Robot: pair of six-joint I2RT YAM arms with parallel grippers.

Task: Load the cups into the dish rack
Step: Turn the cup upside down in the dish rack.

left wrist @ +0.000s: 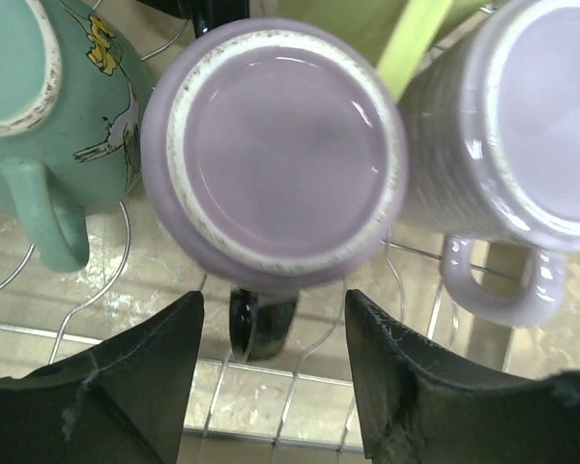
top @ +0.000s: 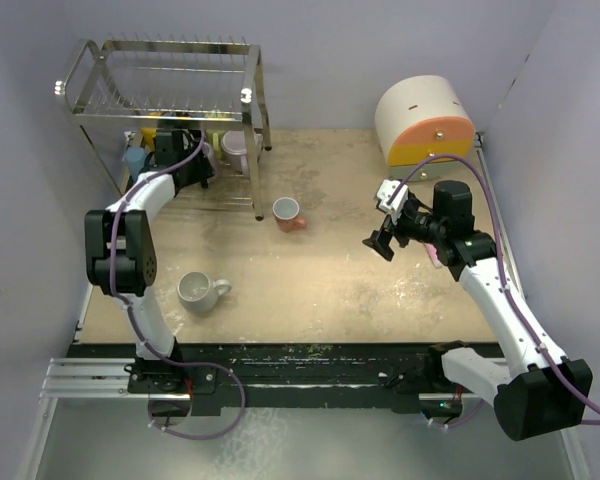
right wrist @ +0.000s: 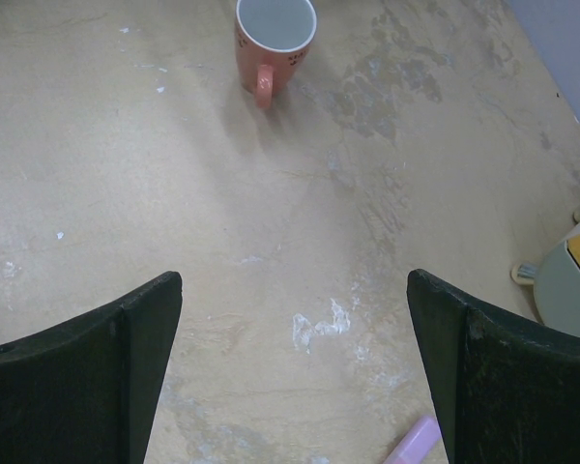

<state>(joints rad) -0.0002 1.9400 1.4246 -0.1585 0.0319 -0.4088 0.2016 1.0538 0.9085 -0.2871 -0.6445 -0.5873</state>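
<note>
Left gripper (left wrist: pixel 274 377) reaching into lower tier of dish rack (top: pixel 158 85), far left corner of table (top: pixel 360 300). Jaws apart, gripping nothing. Both fingers (left wrist: pixel 126 387) clear of the cups, wire floor visible between them.

Directly ahead of fingertips: purple cup (left wrist: pixel 285 155), upside down on the wires, base facing wrist camera, no contact with either finger. To its left, close enough that a gap can't be confirmed: teal cup (left wrist: pixel 29 87) with bird drawing, handle toward the gripper side. To its right: lavender cup (left wrist: pixel 507 126), ribbed wall, also inverted, handle toward the gripper side, tight against the purple one. Partly hidden under near edge of purple cup: black handle-like piece, only a glossy sliver showing. Something pale green (left wrist: pixel 406 43) behind, between purple and lavender; can't tell what.

Two cups out on open table, not racked:
- Salmon cup (top: pixel 288 213), upright, mouth up, just beside rack's right front leg, handle toward right gripper.
- White cup (top: pixel 198 291), upright near left arm, handle to the right in overhead view, well apart from rack.

Right gripper (right wrist: pixel 295 367) hovering over bare table right of centre, jaws spread wide, empty. Salmon cup straight ahead in wrist view, well apart. Pink stick (right wrist: pixel 413 443) on table just beside right finger. Cream-and-orange box (top: pixel 425 122) in far right corner, beyond right gripper.
</note>
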